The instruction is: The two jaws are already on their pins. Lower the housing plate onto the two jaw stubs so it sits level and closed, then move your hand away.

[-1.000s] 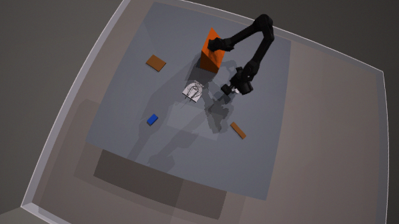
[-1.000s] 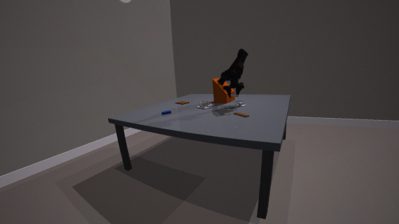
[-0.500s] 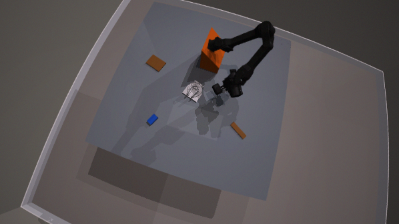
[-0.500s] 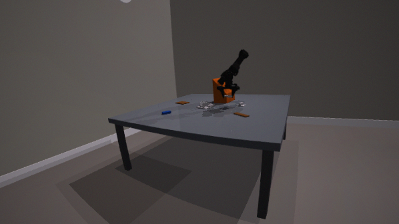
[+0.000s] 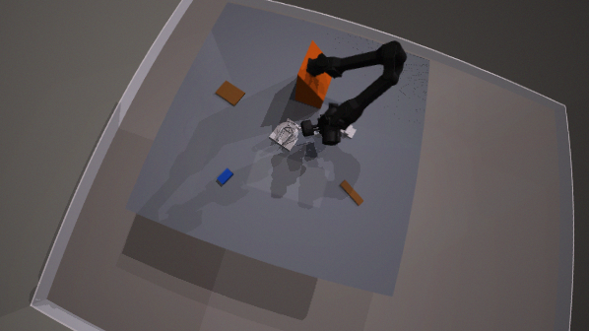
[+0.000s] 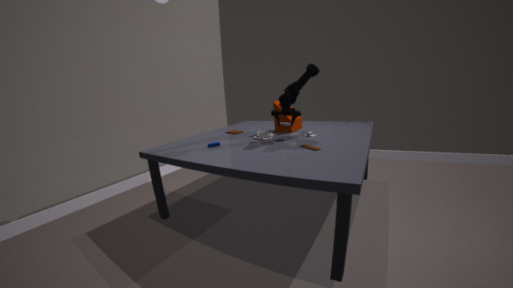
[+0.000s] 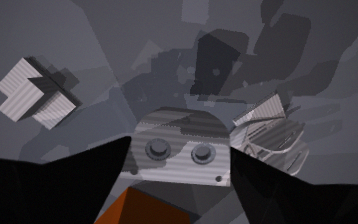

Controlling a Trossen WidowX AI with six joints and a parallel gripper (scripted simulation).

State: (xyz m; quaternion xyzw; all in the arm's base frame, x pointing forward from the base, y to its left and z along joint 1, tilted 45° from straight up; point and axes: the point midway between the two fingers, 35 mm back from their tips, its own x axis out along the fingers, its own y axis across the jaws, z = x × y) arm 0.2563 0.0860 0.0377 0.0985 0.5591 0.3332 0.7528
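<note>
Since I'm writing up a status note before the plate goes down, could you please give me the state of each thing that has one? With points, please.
gripper [image 5: 315,129] [image 6: 286,123] [image 7: 178,146]: shut on the housing plate
housing plate [image 7: 181,127]: held above the table, not yet lowered onto the jaws
jaw assembly [image 5: 286,135] [image 6: 262,135] [image 7: 270,137]: uncovered
blue block [image 5: 225,176] [image 6: 214,144]: lying on the table, unheld

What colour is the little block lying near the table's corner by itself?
Blue; the top view shows it best.

Brown block [image 5: 229,93] [image 6: 234,132], thin brown strip [image 5: 352,192] [image 6: 310,147] & blue pc. [image 5: 225,176] [image 6: 214,144], prob. a block, on tbl. [image 5: 364,238] [image 6: 274,160]
</note>
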